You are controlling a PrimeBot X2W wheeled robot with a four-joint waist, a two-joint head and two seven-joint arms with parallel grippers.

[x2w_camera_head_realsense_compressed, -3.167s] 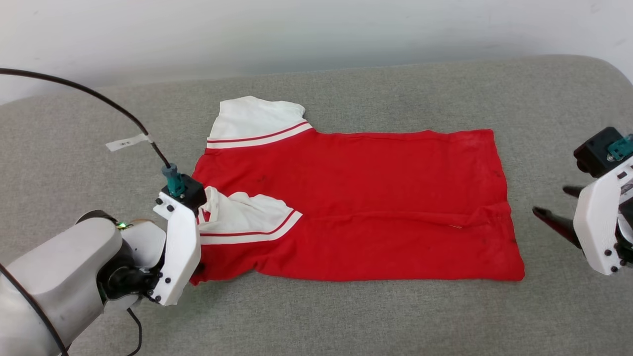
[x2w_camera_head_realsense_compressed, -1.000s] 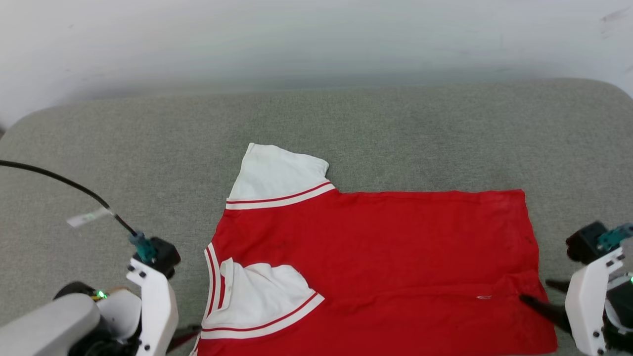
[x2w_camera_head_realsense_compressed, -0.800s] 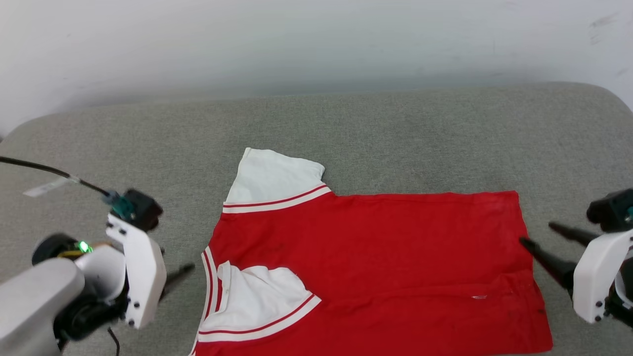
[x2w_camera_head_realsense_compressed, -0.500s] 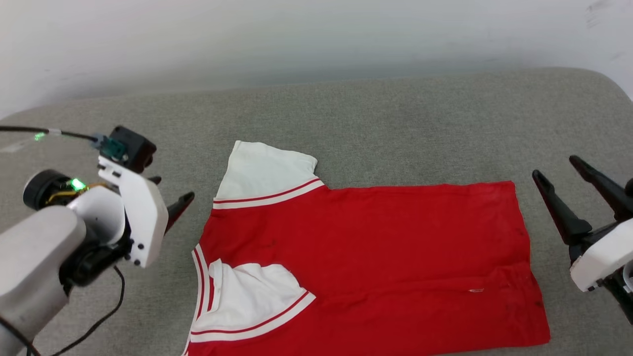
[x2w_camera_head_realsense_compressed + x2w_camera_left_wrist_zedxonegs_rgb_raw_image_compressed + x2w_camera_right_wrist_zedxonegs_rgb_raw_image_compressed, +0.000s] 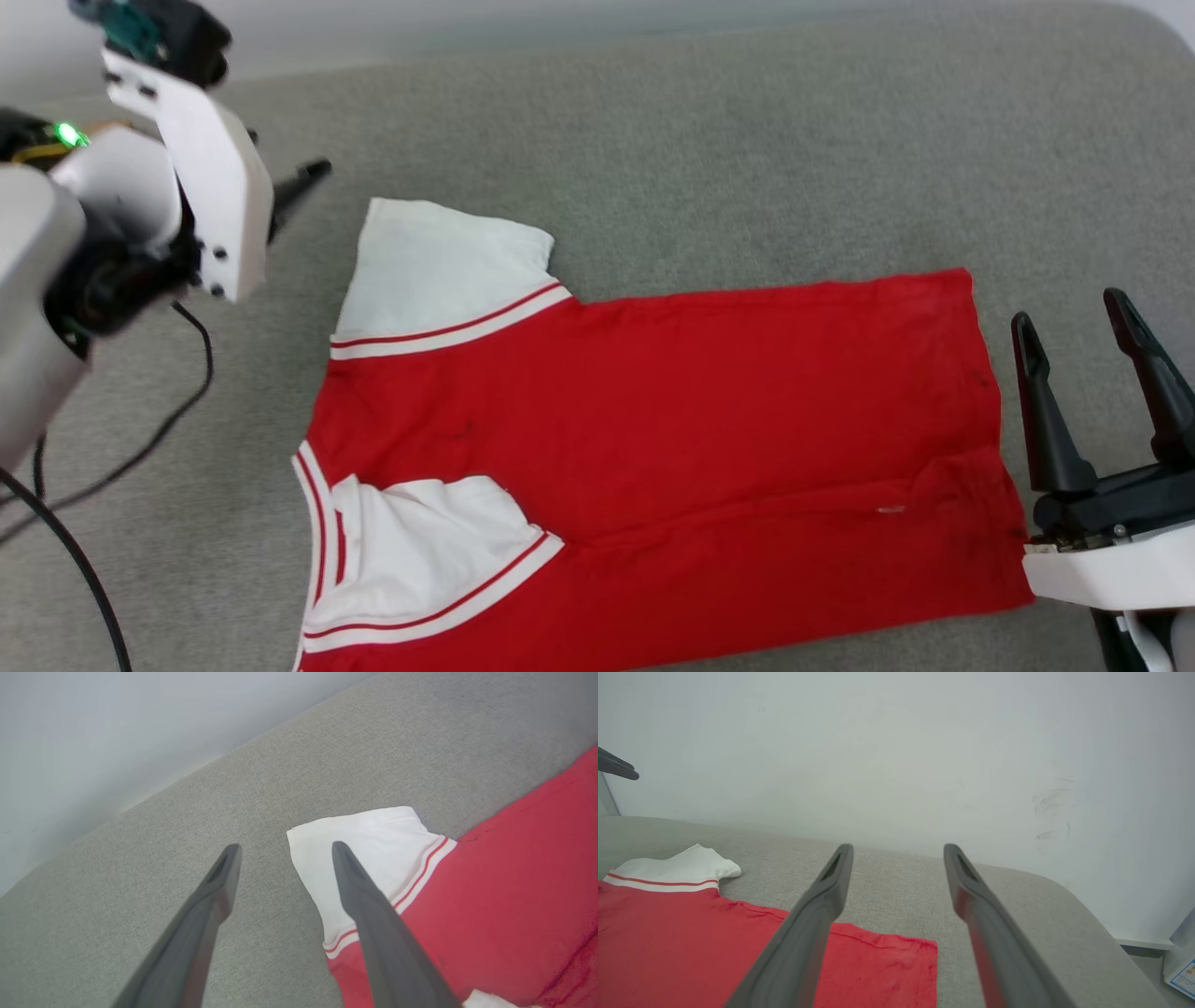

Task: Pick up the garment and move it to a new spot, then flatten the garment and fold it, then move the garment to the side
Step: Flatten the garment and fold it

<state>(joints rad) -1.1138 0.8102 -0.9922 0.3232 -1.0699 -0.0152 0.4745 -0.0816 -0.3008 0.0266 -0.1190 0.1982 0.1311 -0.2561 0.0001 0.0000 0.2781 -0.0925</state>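
Both grippers have swung clear of the garment since the earlier frames: the left gripper (image 5: pixel 286 847), which was then at the collar end, now sits up and off past the far sleeve, and the right gripper (image 5: pixel 1069 311) has turned its fingers upward. The head camera has shifted as well.

A grey cushion (image 5: pixel 747 140) runs under everything, meeting the white wall (image 5: pixel 896 756) beyond the fingertips. The garment (image 5: pixel 700 420) lies flat on it between the two grippers. It is red, with its near long side folded over the body. One white sleeve spreads out just beside the left gripper's right finger. The other sleeve is folded onto the red cloth, its striped trim showing. The hem lies just beside the right gripper's left finger.

Both grippers stand released, fingers wide, with nothing between them.

Bare cushion lies ahead of both grippers and on the left gripper's outer side. The cushion's rounded corner curves away on the right gripper's outer side. A dark cable (image 5: pixel 187 373) trails from the left arm.
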